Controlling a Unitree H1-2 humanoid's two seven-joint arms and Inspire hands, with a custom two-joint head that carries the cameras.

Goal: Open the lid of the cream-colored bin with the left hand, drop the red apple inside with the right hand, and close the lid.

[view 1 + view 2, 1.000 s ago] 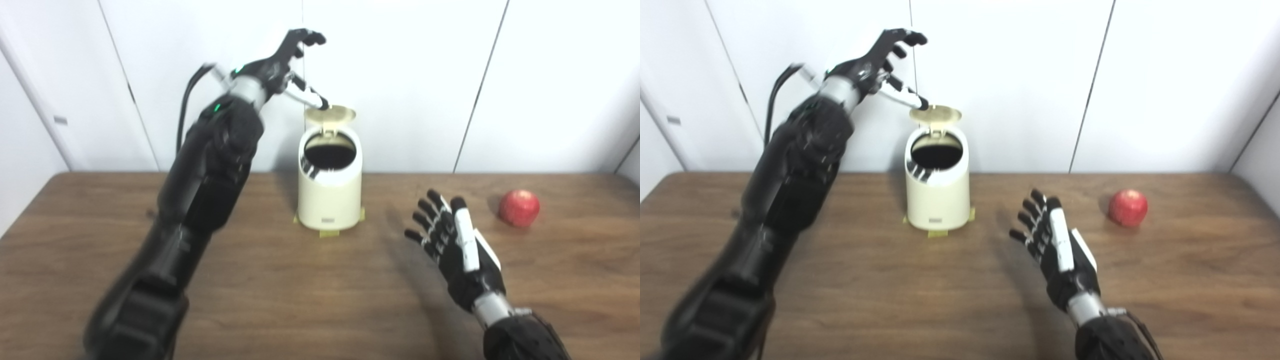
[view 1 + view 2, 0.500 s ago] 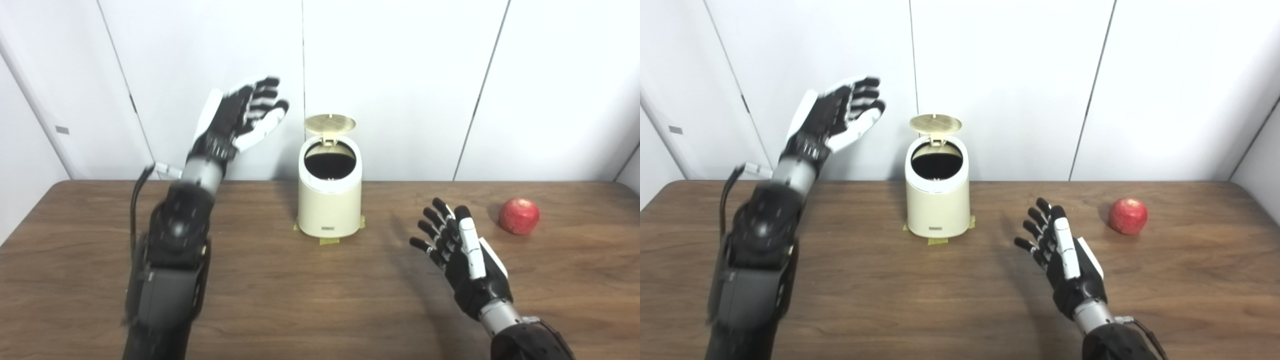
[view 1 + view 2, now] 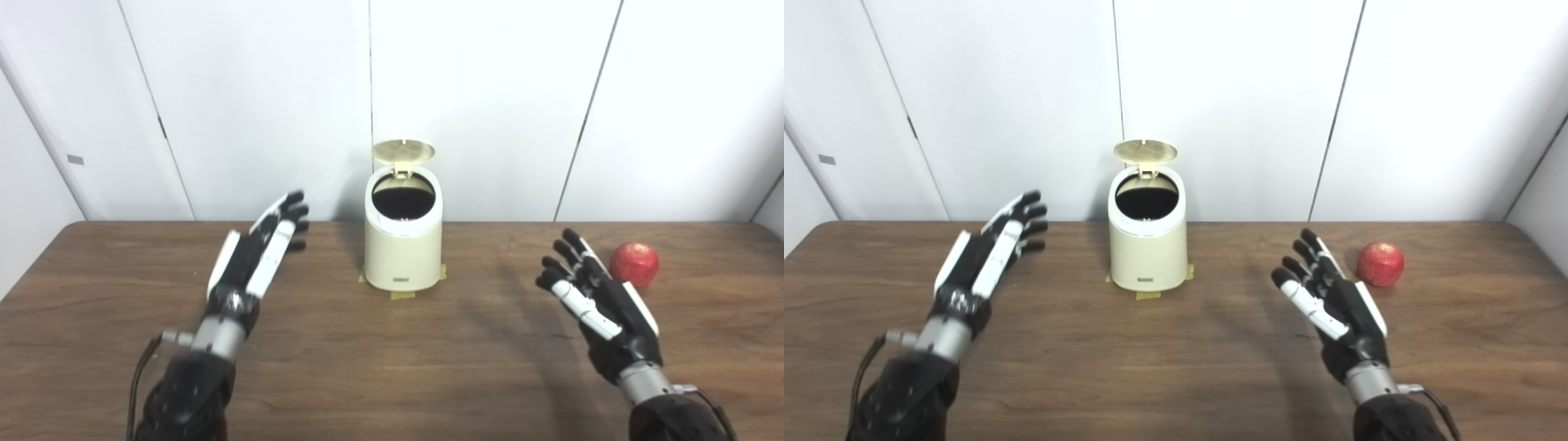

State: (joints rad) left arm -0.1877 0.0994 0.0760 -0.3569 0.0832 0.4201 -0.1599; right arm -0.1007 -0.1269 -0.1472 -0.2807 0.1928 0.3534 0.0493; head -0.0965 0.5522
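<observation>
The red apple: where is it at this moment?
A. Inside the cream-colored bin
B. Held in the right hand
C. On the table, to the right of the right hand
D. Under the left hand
C: the red apple lies on the table just beyond the open, empty right hand.

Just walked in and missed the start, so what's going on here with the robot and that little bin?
A humanoid robot is working on putting a red apple into a cream-colored bin on a wooden table. The bin's lid is already flipped up and the opening is dark and clear. The left hand hovers open to the left of the bin, holding nothing. The right hand is open too, just short of the apple, which sits untouched on the table.
</observation>
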